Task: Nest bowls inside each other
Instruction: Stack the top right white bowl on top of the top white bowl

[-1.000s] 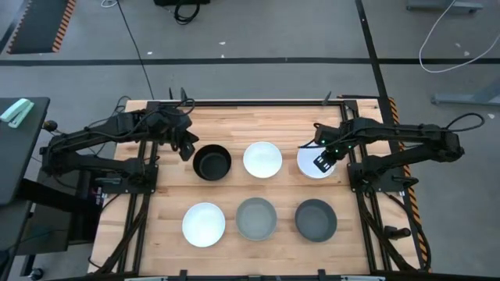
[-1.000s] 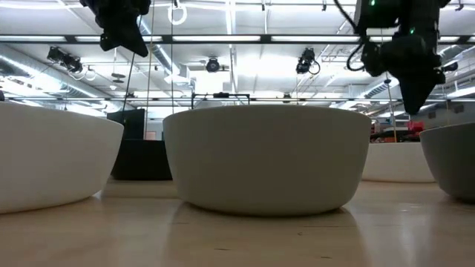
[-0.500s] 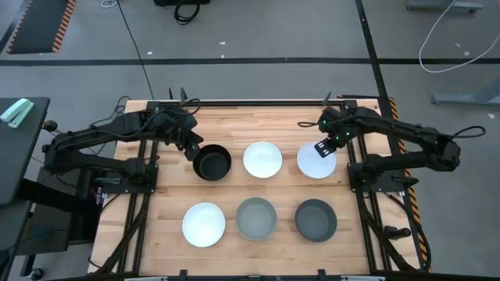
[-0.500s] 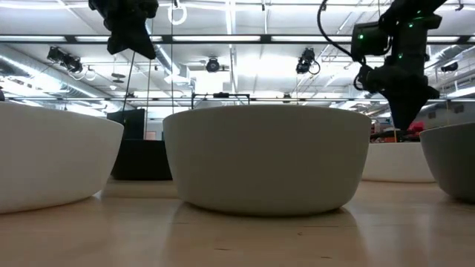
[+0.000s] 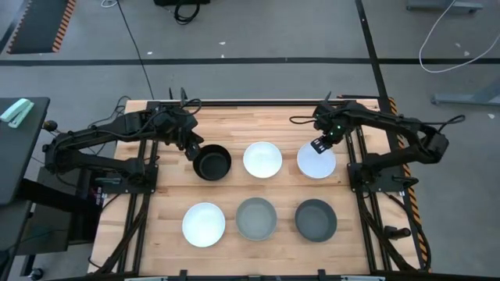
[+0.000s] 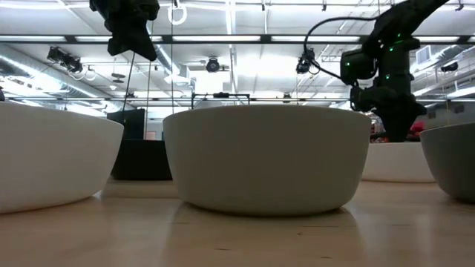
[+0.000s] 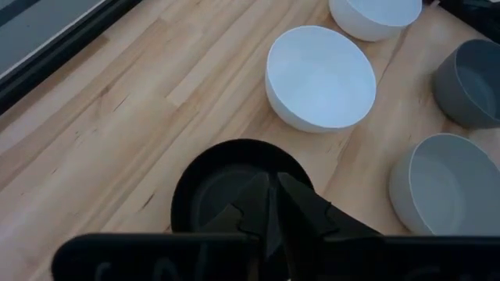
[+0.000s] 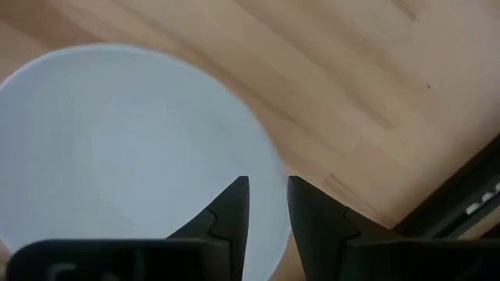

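Observation:
Six bowls stand upright on their bases in two rows on the wooden table. Far row: black bowl (image 5: 212, 162), white bowl (image 5: 262, 159), white bowl (image 5: 316, 164). Near row: white bowl (image 5: 203, 223), mid grey bowl (image 5: 256, 218), dark grey bowl (image 5: 316, 219). My left gripper (image 5: 194, 148) is shut and hovers above the black bowl's (image 7: 205, 183) far-left rim. My right gripper (image 5: 320, 145) is slightly open, low at the far rim of the right white bowl (image 8: 117, 156), one finger inside it and one outside. My right gripper (image 8: 268, 195) comes from above, pointing down, with its fingers (image 8: 230, 207) astride the far rim (image 8: 271, 168) of the right white bowl. I cannot tell whether they touch the rim. The bowl sits flat on the table.
The bowls stand close together with narrow gaps between them. Bare wood (image 5: 258, 121) lies along the far edge behind the far row. Black frame rails (image 5: 348, 179) run along the table's left and right sides.
My right gripper has moved from over the right white bowl toward the table's far edge and come down to that bowl's far rim. My left gripper has edged slightly right toward the black bowl. No bowl has moved.

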